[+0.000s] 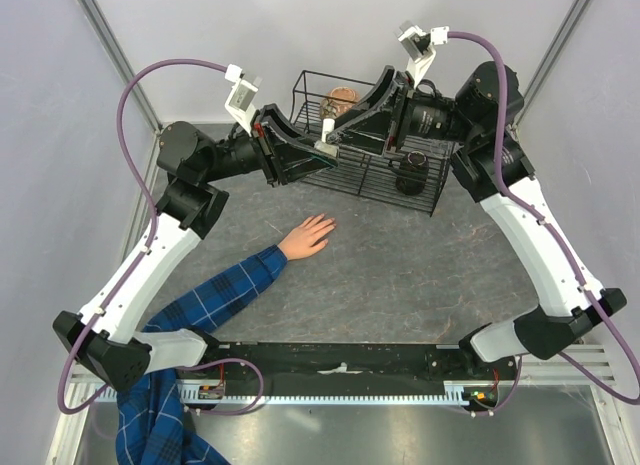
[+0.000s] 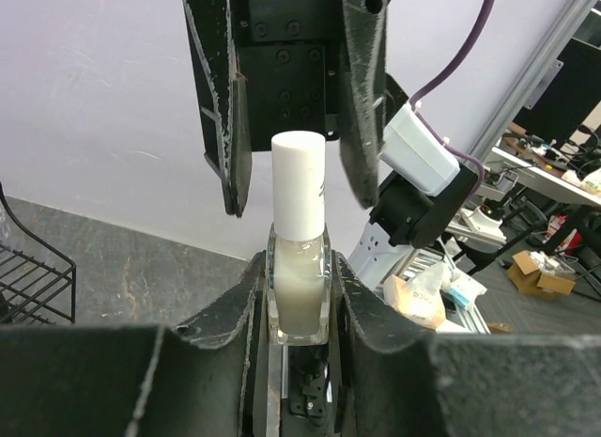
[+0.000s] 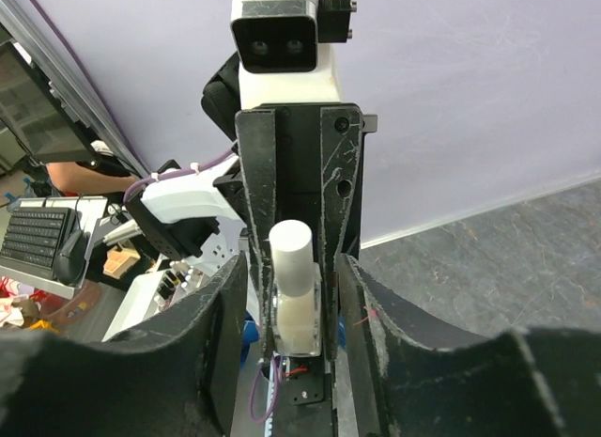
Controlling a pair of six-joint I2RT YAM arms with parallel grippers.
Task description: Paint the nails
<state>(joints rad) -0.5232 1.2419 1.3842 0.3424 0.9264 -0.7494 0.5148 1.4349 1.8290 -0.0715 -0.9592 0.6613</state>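
Structure: left arm [image 1: 160, 260] and right arm [image 1: 530, 230], white link shells, black joint housings; purple cable [image 1: 135, 85] looped to each white camera bracket [image 1: 240, 93]; black scuffed fingers [image 2: 221, 108]; black screw heads [image 2: 283, 27].

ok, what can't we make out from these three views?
Top view: nails too small to tell if painted; wrist views miss the hand.
Top view: wire basket contents partly covered by the right arm.
Top view: plaid sleeve cut off by the bottom edge.
Wrist views: whatever hangs under the white cap hidden by the milky bottle.
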